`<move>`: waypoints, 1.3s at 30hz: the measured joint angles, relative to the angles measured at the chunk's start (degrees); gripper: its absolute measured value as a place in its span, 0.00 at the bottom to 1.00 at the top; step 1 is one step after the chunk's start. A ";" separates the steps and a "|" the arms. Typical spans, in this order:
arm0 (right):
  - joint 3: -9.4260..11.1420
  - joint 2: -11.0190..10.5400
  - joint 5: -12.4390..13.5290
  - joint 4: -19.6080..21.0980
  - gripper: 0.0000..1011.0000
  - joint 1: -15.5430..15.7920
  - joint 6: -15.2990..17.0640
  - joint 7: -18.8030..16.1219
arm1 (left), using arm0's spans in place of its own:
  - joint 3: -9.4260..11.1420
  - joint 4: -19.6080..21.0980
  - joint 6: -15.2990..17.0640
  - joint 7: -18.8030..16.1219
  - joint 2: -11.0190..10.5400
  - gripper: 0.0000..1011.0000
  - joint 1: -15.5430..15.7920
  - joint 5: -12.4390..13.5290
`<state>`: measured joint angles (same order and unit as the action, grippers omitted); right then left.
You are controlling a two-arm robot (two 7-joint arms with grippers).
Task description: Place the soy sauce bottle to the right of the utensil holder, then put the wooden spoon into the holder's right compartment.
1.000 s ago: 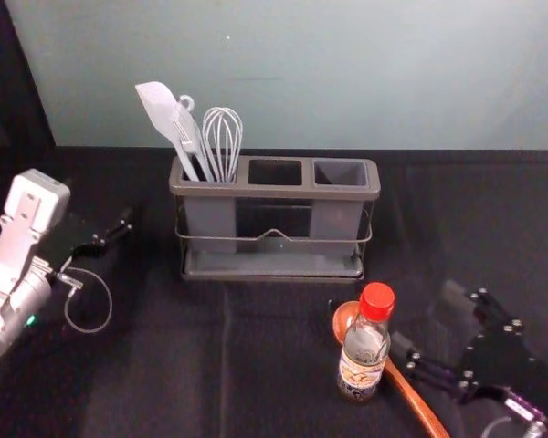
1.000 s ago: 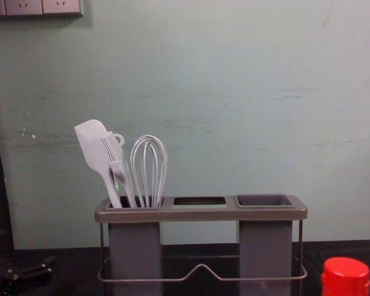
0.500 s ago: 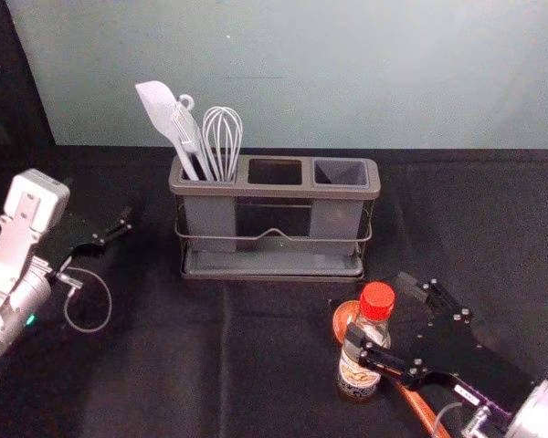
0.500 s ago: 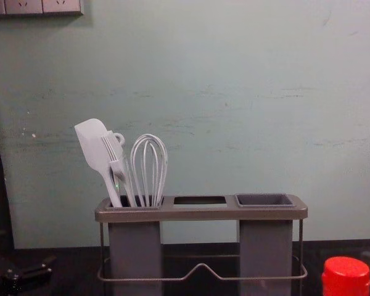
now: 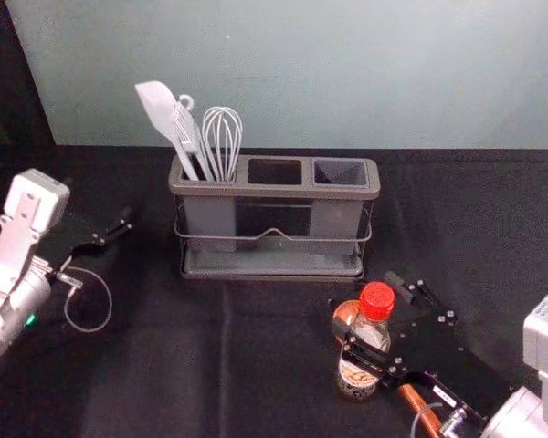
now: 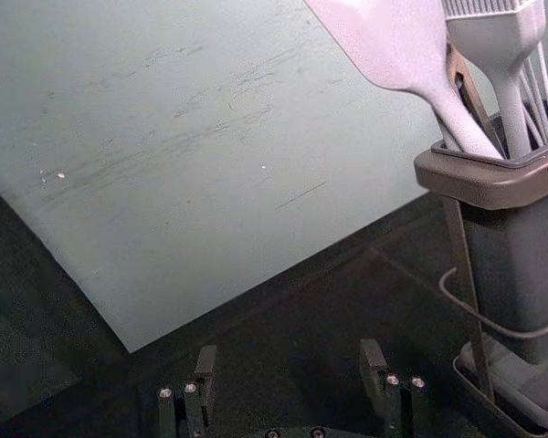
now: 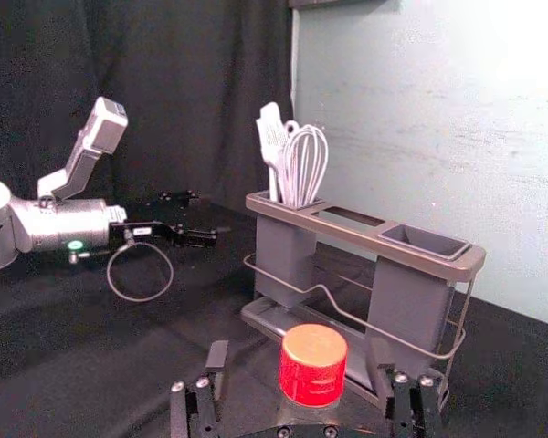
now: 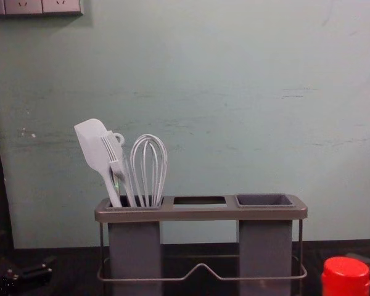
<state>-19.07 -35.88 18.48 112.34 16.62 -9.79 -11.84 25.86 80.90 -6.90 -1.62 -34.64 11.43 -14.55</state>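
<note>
In the head view, my right gripper [image 5: 370, 310] has its fingers open on both sides of the upright soy sauce bottle [image 5: 356, 376]. The right wrist view shows the bottle's red cap [image 7: 313, 365] between the open fingertips of my right gripper [image 7: 299, 358]. The wooden spoon [image 5: 345, 313] lies behind and beneath the bottle's outline, its handle partly hidden by the gripper. Farther back stands the utensil holder [image 5: 272, 191], its right compartment [image 5: 340, 172] empty. My left gripper [image 5: 105, 219] is parked left of the holder; its own wrist view shows the left gripper [image 6: 289, 360] open.
A white spatula [image 5: 157, 109], a brush and a whisk [image 5: 223, 137] stand in the holder's left compartment. The pale wall [image 5: 420, 73] rises behind the dark cloth-covered table [image 5: 164, 365]. The holder's wire rail [image 5: 274, 234] runs along its front.
My right gripper has come in from the right and moved left around the bottle, its fingers now either side of it. Bottle, spoon, holder and left arm stay where they were.
</note>
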 joint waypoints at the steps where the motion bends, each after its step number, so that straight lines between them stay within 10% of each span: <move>1: 0.01 0.14 -0.06 0.00 0.94 0.01 0.00 -0.03 | 0.00 0.00 0.00 0.00 0.00 0.99 0.00 0.00; 19: 2.09 2.98 0.23 0.86 0.40 1.30 0.73 -1.27 | 0.00 0.00 0.00 0.00 0.00 0.99 0.00 0.00; 39: 9.23 3.64 3.18 4.60 0.37 3.25 0.32 -2.95 | 0.00 0.00 0.00 0.00 0.00 0.99 0.00 0.00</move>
<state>-9.84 -32.24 21.67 116.94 19.87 -9.47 -14.79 25.86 80.90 -6.91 -1.62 -34.65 11.43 -14.55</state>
